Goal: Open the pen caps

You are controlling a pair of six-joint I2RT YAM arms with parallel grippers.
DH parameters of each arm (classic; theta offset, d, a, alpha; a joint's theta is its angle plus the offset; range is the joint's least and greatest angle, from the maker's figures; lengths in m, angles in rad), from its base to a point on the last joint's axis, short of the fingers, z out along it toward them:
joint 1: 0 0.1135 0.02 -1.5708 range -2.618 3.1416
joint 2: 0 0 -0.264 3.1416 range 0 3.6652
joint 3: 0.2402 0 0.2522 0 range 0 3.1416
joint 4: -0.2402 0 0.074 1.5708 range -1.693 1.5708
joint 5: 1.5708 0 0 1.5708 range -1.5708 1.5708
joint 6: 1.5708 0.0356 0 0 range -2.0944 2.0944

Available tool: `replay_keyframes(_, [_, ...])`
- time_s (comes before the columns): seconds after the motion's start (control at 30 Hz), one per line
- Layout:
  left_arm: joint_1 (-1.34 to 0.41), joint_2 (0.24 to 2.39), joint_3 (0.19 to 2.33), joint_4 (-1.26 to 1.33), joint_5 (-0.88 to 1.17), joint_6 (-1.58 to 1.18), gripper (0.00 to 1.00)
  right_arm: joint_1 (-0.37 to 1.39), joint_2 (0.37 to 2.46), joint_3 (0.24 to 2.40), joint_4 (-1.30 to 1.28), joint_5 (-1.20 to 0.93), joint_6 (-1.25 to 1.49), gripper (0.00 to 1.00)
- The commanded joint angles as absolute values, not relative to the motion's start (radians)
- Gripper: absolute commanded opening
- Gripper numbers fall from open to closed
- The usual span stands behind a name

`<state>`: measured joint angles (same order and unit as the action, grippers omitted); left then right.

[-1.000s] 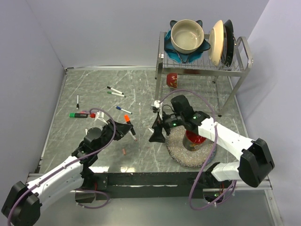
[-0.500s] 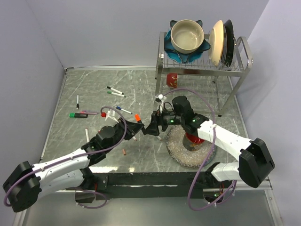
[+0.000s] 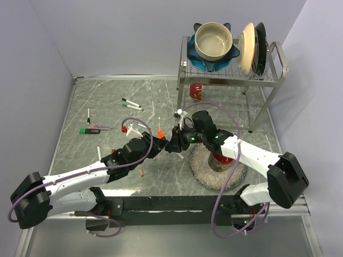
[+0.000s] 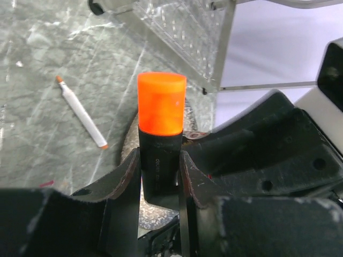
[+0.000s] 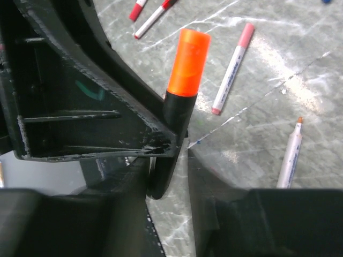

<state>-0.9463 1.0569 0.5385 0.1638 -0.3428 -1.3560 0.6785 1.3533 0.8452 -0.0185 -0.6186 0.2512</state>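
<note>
A black marker [image 4: 158,160] with a chunky orange pen cap [image 4: 161,101] stands between the fingers of my left gripper [image 4: 159,158], which is shut on its barrel. The cap [image 3: 160,131] points up and away at mid table. My right gripper [image 5: 169,171] faces the left one [image 3: 156,143] closely. The marker's lower barrel [image 5: 174,115] lies between its jaws, against one finger, with a gap to the other. The orange cap [image 5: 188,63] sticks out beyond them. Other capped pens [image 3: 131,104] lie on the far left of the table.
A pink-capped pen [image 5: 230,69] and a white pen with an orange tip [image 5: 290,155] lie on the table below the grippers. A round mat [image 3: 206,168] with a red can [image 3: 220,158] sits right. A dish rack [image 3: 230,75] stands behind, with a red cup [image 3: 196,91] under it.
My left arm carried the orange-capped marker right to meet the right gripper. The right gripper moved left and its jaws narrowed around the marker's barrel.
</note>
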Motion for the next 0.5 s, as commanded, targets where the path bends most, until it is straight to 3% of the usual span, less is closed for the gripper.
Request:
replay_keyframes(0.0, [-0.965,1.054,0.595,0.156,-0.377,-1.379,0.01,0.689,1.37,0.876,0.008,-0.615,0.244,0.25])
replay_keyframes(0.03, [-0.966,1.051,0.595,0.158,-0.377,-1.381,0.01,0.689,1.373,0.879,0.006,-0.62,0.238,0.19])
replay_keyframes(0.07, [-0.966,1.049,0.598,0.156,-0.376,-1.381,0.01,0.689,1.379,0.887,-0.012,-0.626,0.232,0.01])
replay_keyframes(0.13, [-0.966,1.042,0.601,0.149,-0.376,-1.378,0.03,0.689,1.384,0.897,-0.034,-0.633,0.215,0.0])
replay_keyframes(0.23, [-0.966,1.006,0.606,0.109,-0.393,-1.373,0.31,0.689,1.39,0.92,-0.075,-0.652,0.18,0.0])
replay_keyframes(0.27, [-0.965,0.991,0.592,0.107,-0.414,-1.368,0.5,0.686,1.394,0.934,-0.084,-0.661,0.167,0.0])
replay_keyframes(0.37, [-0.966,0.907,0.528,0.132,-0.451,-1.35,0.77,0.684,1.411,0.972,-0.155,-0.712,0.083,0.0])
replay_keyframes(0.47, [-0.965,0.83,0.479,0.141,-0.475,-1.339,0.85,0.681,1.424,0.989,-0.209,-0.793,0.008,0.0])
